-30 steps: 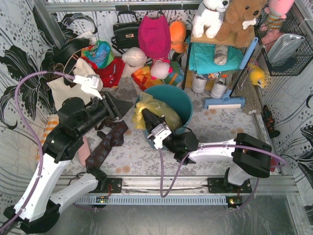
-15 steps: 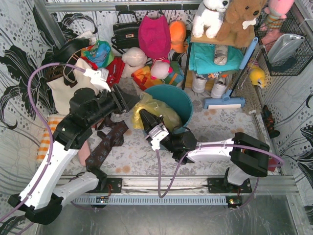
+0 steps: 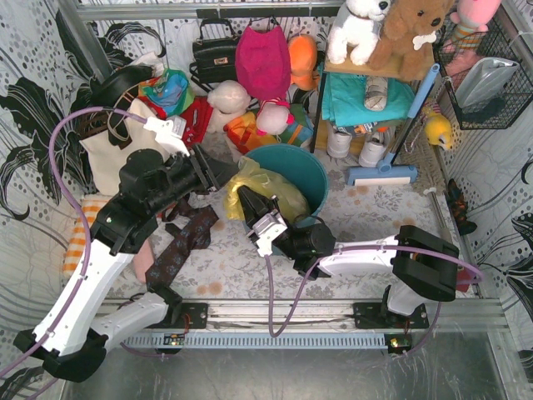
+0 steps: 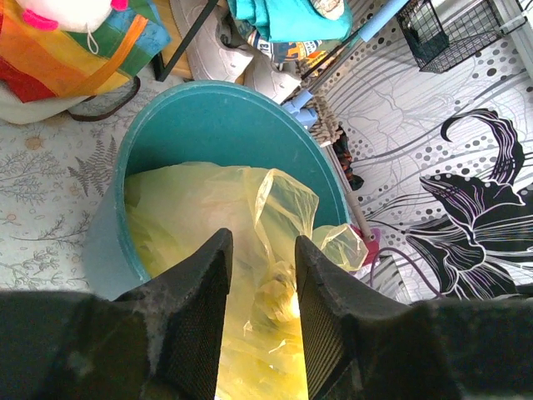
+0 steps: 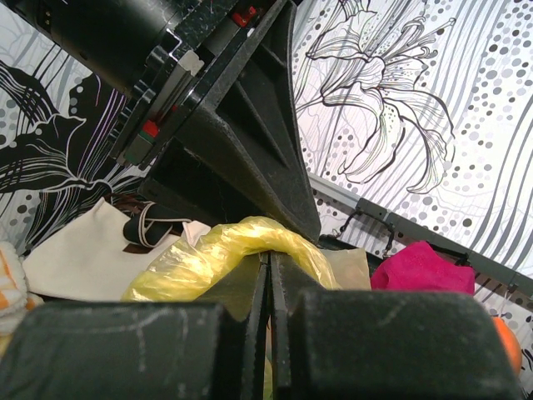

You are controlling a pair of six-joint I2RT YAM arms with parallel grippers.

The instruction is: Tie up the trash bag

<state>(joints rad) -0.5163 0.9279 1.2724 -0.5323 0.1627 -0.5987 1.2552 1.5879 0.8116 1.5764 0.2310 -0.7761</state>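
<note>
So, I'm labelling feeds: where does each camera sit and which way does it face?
Top external: high at the rear, looking down at table; left arm, right arm show.
Left wrist: faces down into teal bin; open left gripper shows.
Right wrist: faces left arm; right gripper shut on trash bag.
Shared: the trash bag.

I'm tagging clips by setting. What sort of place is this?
Probably a robot test cell dressed as a cluttered home corner: patterned wall sheets, plush toys, and a teal bin holding the trash bag.
</note>
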